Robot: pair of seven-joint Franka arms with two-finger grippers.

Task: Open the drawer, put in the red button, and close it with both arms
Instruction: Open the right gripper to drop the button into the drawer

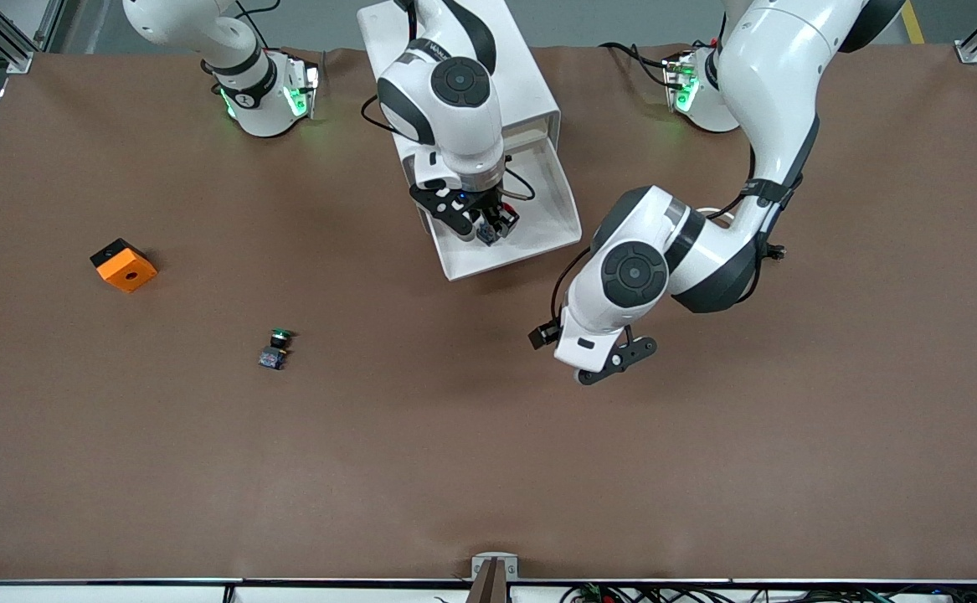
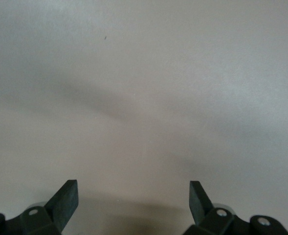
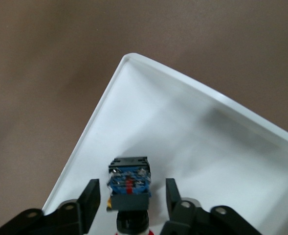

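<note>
The right gripper (image 3: 129,200) hangs over the open drawer (image 1: 559,213), its fingers (image 3: 90,203) parted with a gap on each side of the red button (image 3: 129,183). The button sits between them, on its side, touching neither pad as far as the right wrist view shows, so nothing is gripped. It lies in the white tray near the tray's front corner toward the right arm's end of the table; whether it rests fully on the tray floor I cannot tell.

In the front view, the drawer juts out from the white cabinet (image 1: 530,84) at 12 o'clock on the table, with the right gripper (image 1: 488,226) above its tray.

The left gripper (image 2: 134,203) waits with its fingers (image 2: 65,200) spread wide and holding nothing, hovering over bare brown table (image 1: 706,461) at about 5 o'clock from the drawer; the left wrist view shows only plain surface below it.

Out at 8 o'clock from the drawer lies the green-capped button (image 1: 277,347), on its side. Farther toward the right arm's end, at 9 o'clock, sits an orange block (image 1: 124,265).
</note>
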